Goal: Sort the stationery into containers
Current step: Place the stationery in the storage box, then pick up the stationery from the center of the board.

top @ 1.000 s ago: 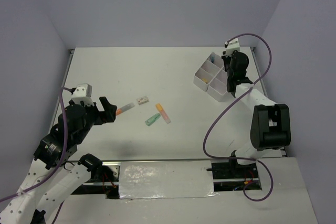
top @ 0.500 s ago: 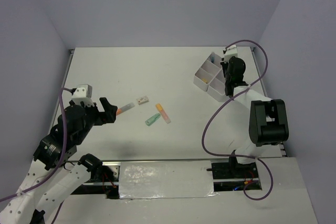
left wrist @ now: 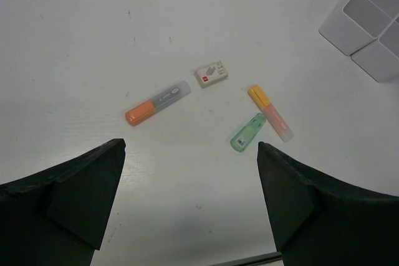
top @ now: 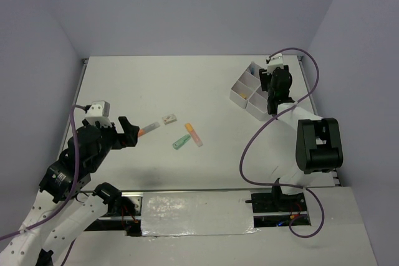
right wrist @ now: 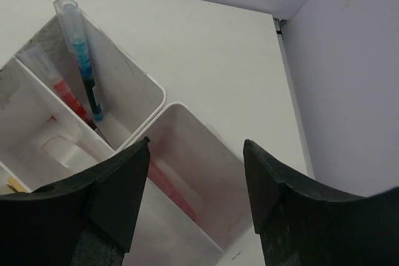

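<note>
The white six-compartment box (top: 240,95) stands at the far right, and my right gripper (top: 275,91) hangs over its right side. In the right wrist view that gripper (right wrist: 197,141) is open and holds nothing, above a compartment (right wrist: 206,113) where a pink marker (right wrist: 171,186) lies. A blue pen (right wrist: 85,66) and a red pen (right wrist: 66,95) lean in the compartment beside it. My left gripper (left wrist: 190,144) is wide open over bare table. Just beyond it lie an orange marker (left wrist: 157,102), a white eraser (left wrist: 211,74), a green marker (left wrist: 248,133) and a pink marker with a yellow cap (left wrist: 270,112).
A white piece (right wrist: 62,151) lies in the box's left compartment, and a yellow bit (right wrist: 12,184) shows at the frame edge. The table's right edge (top: 307,91) and the wall run close behind the box. A purple cable (top: 255,141) loops beside the right arm.
The right gripper has come down slightly over the box and its jaws stand wider. The left arm and the items on the table have not moved.
</note>
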`<state>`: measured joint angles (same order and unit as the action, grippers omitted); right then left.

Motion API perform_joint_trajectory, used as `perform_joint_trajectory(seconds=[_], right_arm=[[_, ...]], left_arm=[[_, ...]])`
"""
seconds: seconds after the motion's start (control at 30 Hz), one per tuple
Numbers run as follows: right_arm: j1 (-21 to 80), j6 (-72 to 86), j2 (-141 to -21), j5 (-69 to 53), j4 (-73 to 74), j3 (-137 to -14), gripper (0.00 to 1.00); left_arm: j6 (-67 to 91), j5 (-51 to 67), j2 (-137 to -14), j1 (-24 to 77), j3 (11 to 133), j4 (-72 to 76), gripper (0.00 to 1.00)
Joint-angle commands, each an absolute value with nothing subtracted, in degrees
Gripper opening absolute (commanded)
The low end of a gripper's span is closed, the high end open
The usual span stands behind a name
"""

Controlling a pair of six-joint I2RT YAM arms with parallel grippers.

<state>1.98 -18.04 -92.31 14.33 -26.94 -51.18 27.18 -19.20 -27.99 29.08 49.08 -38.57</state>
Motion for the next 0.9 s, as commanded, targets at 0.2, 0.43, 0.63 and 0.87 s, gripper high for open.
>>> perform_joint_trajectory(seconds=[0.2, 0.43, 0.63, 0.87], right_arm=[[10.3, -8.8, -84.3, 15.7, -16.2, -60.6, 1.0], [34.7, 19.4, -85.7, 46.8, 11.2, -70.6, 1.0], [48.7, 49.5, -91.0, 44.0, 27.4, -75.7, 1.0], [61.6, 74.8, -108.9, 51.8, 51.9, -94.6, 1.0]], left_arm=[[27.7, -21.6, -28.6, 29.4, 49.6, -37.1, 0.99], [31.7, -30.7, -30.7, 28.5, 51.2, -41.4, 0.99], [31.6, -30.5, -27.4, 26.3, 50.5, -40.5, 0.99], [30.8, -28.8, -26.5, 26.1, 50.3, -39.7, 0.99]])
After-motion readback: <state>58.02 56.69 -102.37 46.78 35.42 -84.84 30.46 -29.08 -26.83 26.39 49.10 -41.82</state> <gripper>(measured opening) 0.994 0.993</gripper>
